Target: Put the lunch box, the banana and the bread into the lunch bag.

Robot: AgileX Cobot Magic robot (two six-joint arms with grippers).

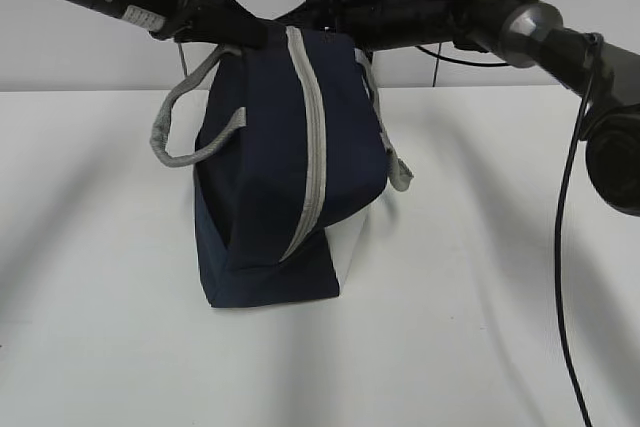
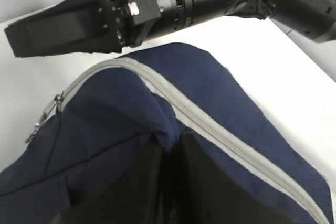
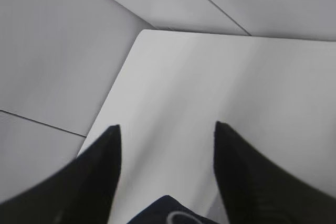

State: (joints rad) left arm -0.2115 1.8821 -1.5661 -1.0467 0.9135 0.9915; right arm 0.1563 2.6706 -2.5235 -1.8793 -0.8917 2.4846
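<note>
Standing on end near the middle of the white table [image 1: 480, 277], the large navy-blue fabric lunch bag [image 1: 270, 147] with white end panels rose toward the far edge, its grey zipper strip [image 1: 312, 147] running shut down the face that met the exterior camera. A grey strap handle [image 1: 178, 122] looped out on the left side and another grey strap [image 1: 395, 162] hung down the right. Both black arms reached in over the top of the bag from the two sides. The left gripper [image 2: 170, 150] was clenched on a pinch of the navy cloth just beside the zipper strip, its two dark fingers [image 2: 210, 187] pressed close together with the fabric puckered between them; a small metal zipper pull [image 2: 47, 114] lay at the end of the strip. The right gripper [image 3: 165, 140] was released, its black fingertips [image 3: 110, 145] spread well apart over bare tabletop, a bit of navy cloth showing below them. Whether anything lay inside the bag could not be told.
</note>
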